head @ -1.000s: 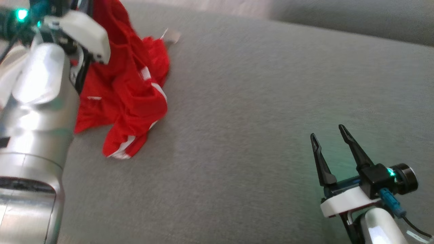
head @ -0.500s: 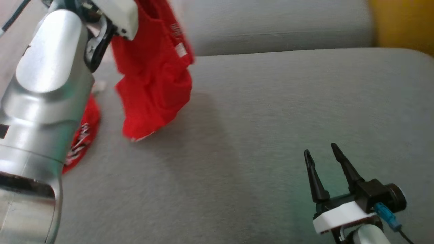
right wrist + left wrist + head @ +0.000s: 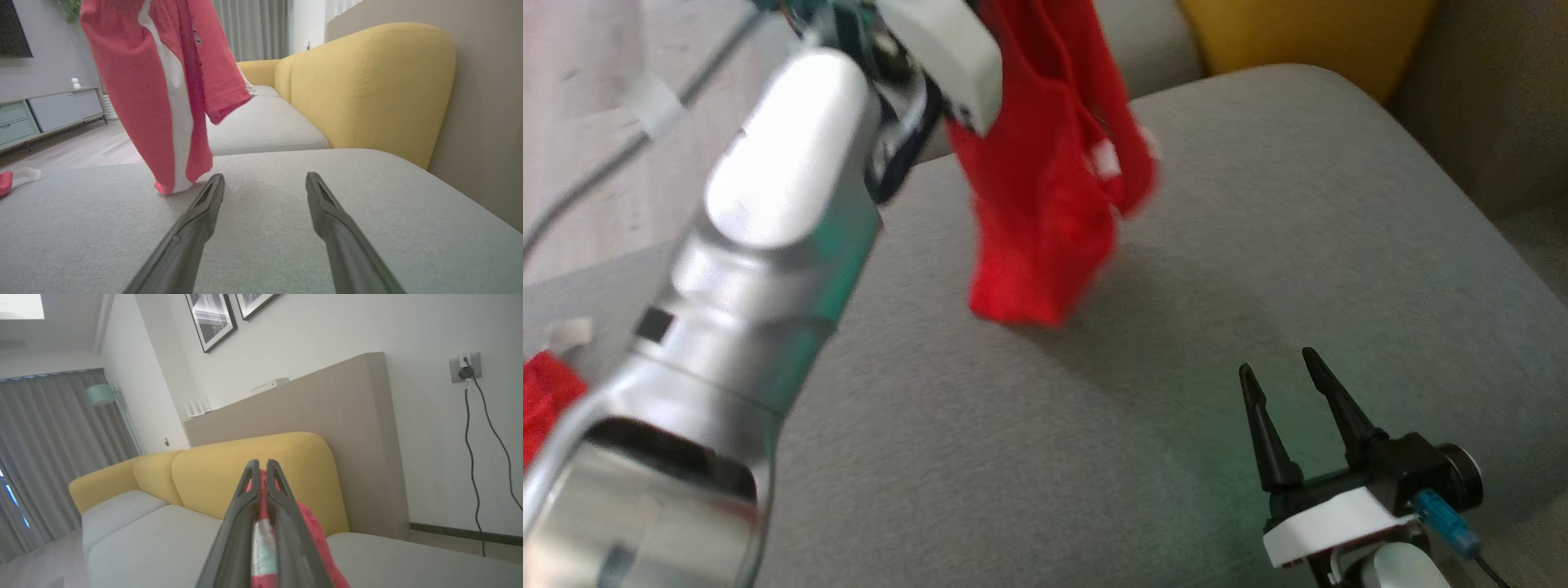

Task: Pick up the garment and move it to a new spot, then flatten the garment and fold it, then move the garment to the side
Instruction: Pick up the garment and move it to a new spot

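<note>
The garment (image 3: 1045, 204) is red with a white stripe and hangs in a long bunch from my raised left arm (image 3: 776, 204). In the left wrist view my left gripper (image 3: 261, 465) is shut on a fold of the garment (image 3: 314, 535). The right wrist view shows the garment (image 3: 163, 81) dangling ahead and left, its lower end close to the grey sofa cushion (image 3: 286, 245); whether it touches I cannot tell. My right gripper (image 3: 1278, 363) stands open just above the cushion at the lower right, nothing between its fingers (image 3: 265, 176).
A yellow backrest (image 3: 1298, 33) rises behind the grey cushion (image 3: 1258, 245), whose edge falls away at the right. Another red cloth (image 3: 543, 400) and a white tag (image 3: 568, 331) lie at the far left. Bare floor with a cable (image 3: 605, 163) is at the upper left.
The head camera has turned right. My left arm has lifted the garment off the cushion, where part of it rested, and carried it rightwards. The right gripper stays open.
</note>
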`<state>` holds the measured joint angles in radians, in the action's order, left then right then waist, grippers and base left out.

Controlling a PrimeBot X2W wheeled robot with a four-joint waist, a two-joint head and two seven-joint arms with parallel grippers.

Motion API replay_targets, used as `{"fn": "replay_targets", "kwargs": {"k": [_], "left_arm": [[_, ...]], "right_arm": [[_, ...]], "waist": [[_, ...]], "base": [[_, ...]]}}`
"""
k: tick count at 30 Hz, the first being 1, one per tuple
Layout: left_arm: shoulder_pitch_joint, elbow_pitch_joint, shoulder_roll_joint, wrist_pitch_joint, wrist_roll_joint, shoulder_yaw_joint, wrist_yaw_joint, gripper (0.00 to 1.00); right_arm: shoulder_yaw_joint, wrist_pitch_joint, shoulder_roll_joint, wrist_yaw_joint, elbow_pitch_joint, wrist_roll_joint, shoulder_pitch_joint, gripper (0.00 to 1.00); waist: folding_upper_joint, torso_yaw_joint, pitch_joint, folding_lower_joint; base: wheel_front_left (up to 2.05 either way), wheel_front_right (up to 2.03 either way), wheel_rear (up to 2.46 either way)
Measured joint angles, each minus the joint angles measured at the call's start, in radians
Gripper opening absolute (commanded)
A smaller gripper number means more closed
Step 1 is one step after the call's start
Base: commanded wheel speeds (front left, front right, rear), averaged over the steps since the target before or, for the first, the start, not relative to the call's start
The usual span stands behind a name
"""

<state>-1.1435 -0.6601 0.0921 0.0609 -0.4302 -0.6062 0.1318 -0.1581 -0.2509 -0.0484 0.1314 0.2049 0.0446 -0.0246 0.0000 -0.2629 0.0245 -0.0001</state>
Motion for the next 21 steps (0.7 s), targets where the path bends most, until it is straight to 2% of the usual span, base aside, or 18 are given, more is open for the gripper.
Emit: {"fn": "replay_targets", "kwargs": {"k": [7, 17, 18, 19, 20, 21], "left_arm": [[0.164, -0.107, -0.007, -0.071, -0.02, -0.028, 0.0, 0.0], [0.366, -0.241, 0.043, -0.227, -0.092, -0.029, 0.0, 0.0], [0.376, -0.251, 0.044, -0.241, -0.098, -0.028, 0.0, 0.1], [0.383, -0.262, 0.043, -0.254, -0.098, -0.028, 0.0, 0.5], [0.388, -0.273, 0.043, -0.264, -0.098, -0.028, 0.0, 1.0], [0.396, -0.289, 0.04, -0.284, -0.098, -0.021, -0.007, 1.0]], "right_arm": [[-0.007, 0.0, 0.0, 0.0, -0.002, 0.01, 0.0, 1.0], [-0.001, 0.0, 0.0, 0.0, -0.003, 0.009, 0.017, 1.0], [0.0, 0.0, 0.0, 0.0, -0.003, 0.008, 0.017, 1.0], [0.001, 0.0, 0.0, 0.0, -0.002, 0.008, 0.017, 1.0], [0.001, 0.0, 0.0, 0.0, -0.002, 0.008, 0.017, 1.0], [0.001, 0.0, 0.0, 0.0, 0.0, 0.007, 0.017, 1.0]], "waist": [[0.0, -0.053, -0.042, 0.0002], [0.0, -0.019, -0.131, 0.0002], [0.0, -0.012, -0.134, 0.0003], [0.0, -0.004, -0.136, 0.0003], [0.0, 0.003, -0.136, 0.0003], [0.0, 0.016, -0.132, 0.0003]], "base": [[0.0, 0.0, 0.0], [0.0, 0.0, 0.0], [0.0, 0.0, 0.0], [0.0, 0.0, 0.0], [0.0, 0.0, 0.0], [0.0, 0.0, 0.0]]}}
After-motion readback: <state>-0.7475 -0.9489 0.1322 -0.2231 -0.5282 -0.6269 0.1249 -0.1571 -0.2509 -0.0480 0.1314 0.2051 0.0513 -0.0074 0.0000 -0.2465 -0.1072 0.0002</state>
